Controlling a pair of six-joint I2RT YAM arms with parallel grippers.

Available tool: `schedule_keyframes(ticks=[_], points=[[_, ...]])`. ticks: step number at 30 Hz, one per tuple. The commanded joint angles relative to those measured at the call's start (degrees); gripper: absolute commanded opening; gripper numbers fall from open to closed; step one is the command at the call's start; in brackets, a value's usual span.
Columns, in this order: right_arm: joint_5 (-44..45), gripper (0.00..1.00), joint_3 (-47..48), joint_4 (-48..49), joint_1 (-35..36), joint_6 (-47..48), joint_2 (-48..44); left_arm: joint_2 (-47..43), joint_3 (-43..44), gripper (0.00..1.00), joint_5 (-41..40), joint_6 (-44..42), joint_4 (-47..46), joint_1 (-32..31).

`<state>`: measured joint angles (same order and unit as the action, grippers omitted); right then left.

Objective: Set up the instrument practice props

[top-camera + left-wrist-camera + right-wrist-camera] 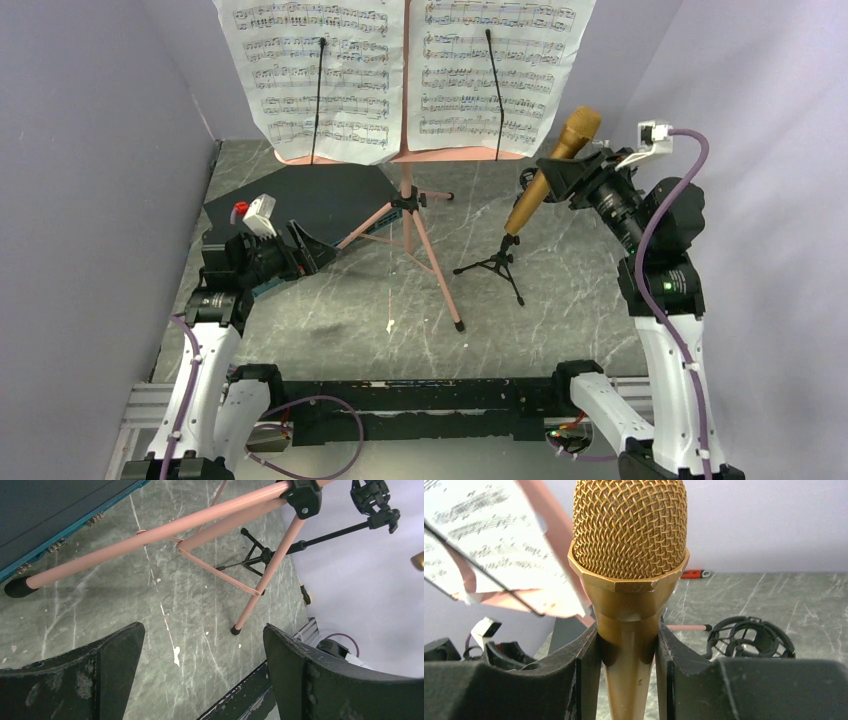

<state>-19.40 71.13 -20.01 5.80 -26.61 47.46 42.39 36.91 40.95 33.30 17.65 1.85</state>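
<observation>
The pink music stand (pixel 407 215) stands at the middle back on its tripod legs (pixel 165 530). Two white sheet-music pages (pixel 320 70) (pixel 495 65) rest on it under black wire holders. My right gripper (pixel 560 170) (pixel 628 630) is shut on the gold microphone (pixel 572 135) (pixel 630 530), holding it tilted above the small black mic stand (pixel 500 265) (pixel 262 557). The stand's clip (pixel 749 637) is empty beside the microphone. My left gripper (pixel 322 255) (pixel 201 630) is open and empty, well above the table left of the tripod legs.
A dark flat panel with a teal edge (pixel 310 195) (pixel 45 510) lies at the back left, next to one pink leg's foot. Purple walls close in left, right and back. A black rail (pixel 420 395) runs along the near edge.
</observation>
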Motion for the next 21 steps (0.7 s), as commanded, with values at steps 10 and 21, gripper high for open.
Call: schedule_keyframes(ticks=[10,21], points=[[-19.31,0.00,-3.49,29.01,-17.66,-19.84,8.14,0.14,3.13,0.94,1.07,-4.88,3.53,0.44],[-12.39,0.00,3.40,24.53,-19.95,-11.68,14.87,-0.79,4.75,0.94,-10.49,-6.90,7.44,0.52]])
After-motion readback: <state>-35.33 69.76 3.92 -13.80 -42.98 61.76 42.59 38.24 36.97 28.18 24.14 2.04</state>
